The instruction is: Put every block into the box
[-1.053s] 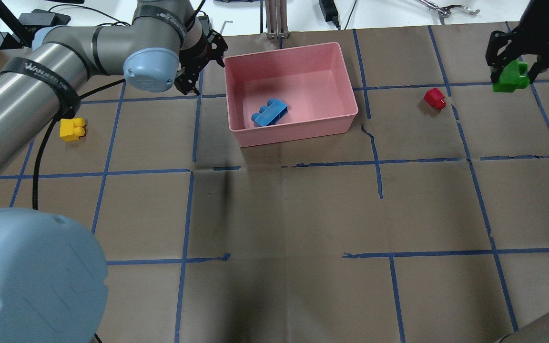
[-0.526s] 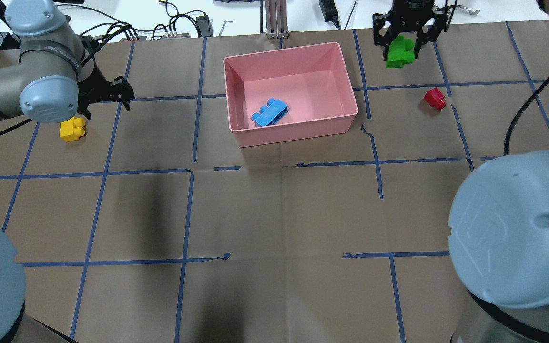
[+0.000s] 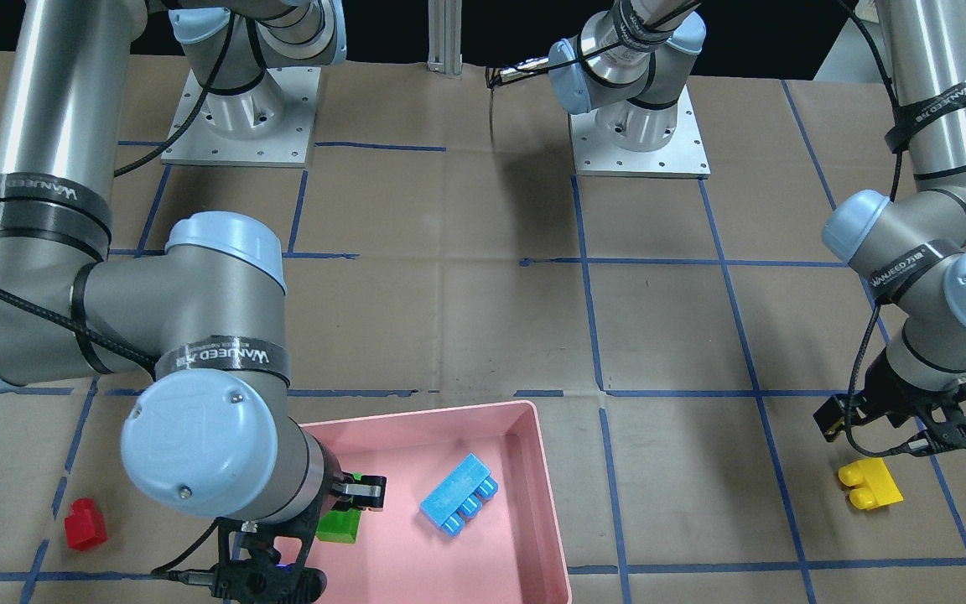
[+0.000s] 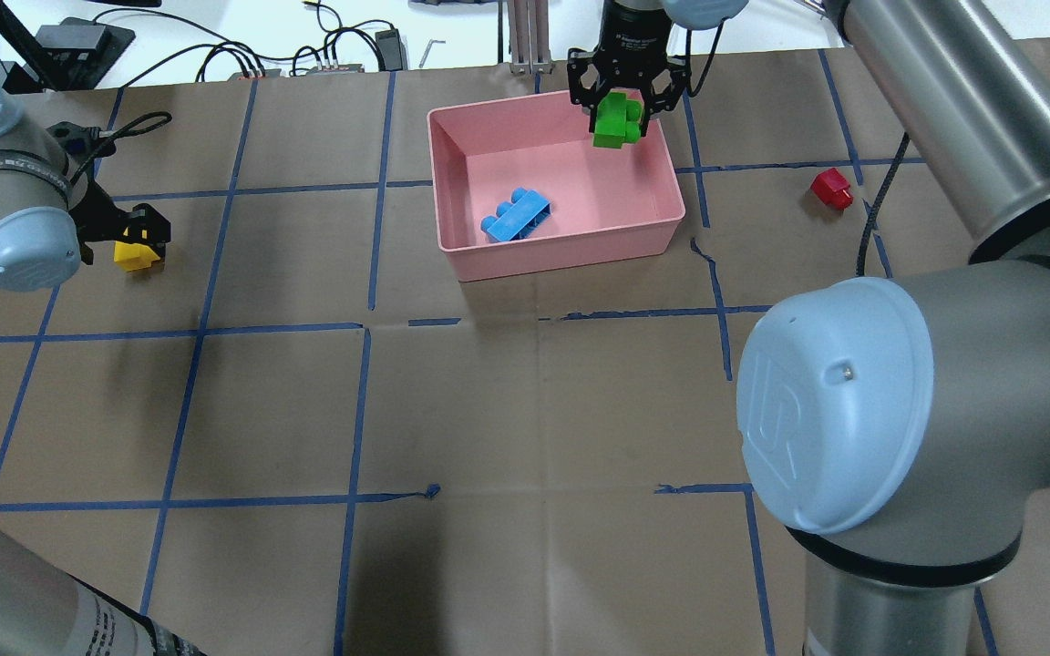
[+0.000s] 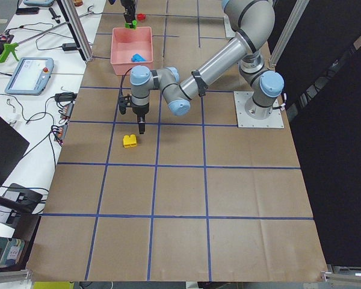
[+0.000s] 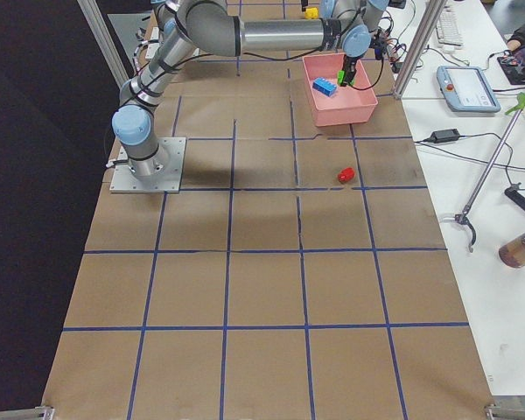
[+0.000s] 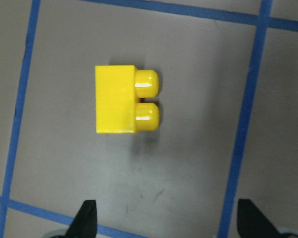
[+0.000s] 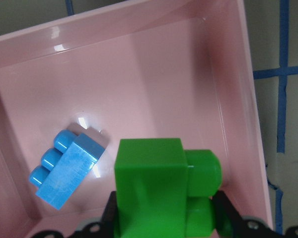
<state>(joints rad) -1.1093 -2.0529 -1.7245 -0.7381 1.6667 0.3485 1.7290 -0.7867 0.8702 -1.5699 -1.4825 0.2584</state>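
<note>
My right gripper (image 4: 622, 107) is shut on the green block (image 4: 613, 129) and holds it above the far right corner of the pink box (image 4: 561, 255). The right wrist view shows the green block (image 8: 154, 188) over the box floor (image 8: 188, 74). The light-blue block (image 4: 516, 215) lies inside the box. My left gripper (image 4: 130, 237) is open and hovers above the yellow block (image 4: 131, 258); in the left wrist view the yellow block (image 7: 116, 99) lies on its side ahead of the spread fingertips (image 7: 87, 220). The red block (image 4: 831, 189) lies on the table right of the box.
Brown paper with blue tape grid lines covers the table. An aluminium post (image 4: 530, 36) stands just behind the box. Cables and tools lie beyond the far edge. My right arm's elbow (image 4: 853, 401) bulks over the table's right side.
My right gripper has carried the green block leftward from the far right to above the box. My left gripper has moved left from beside the box to above the yellow block.
</note>
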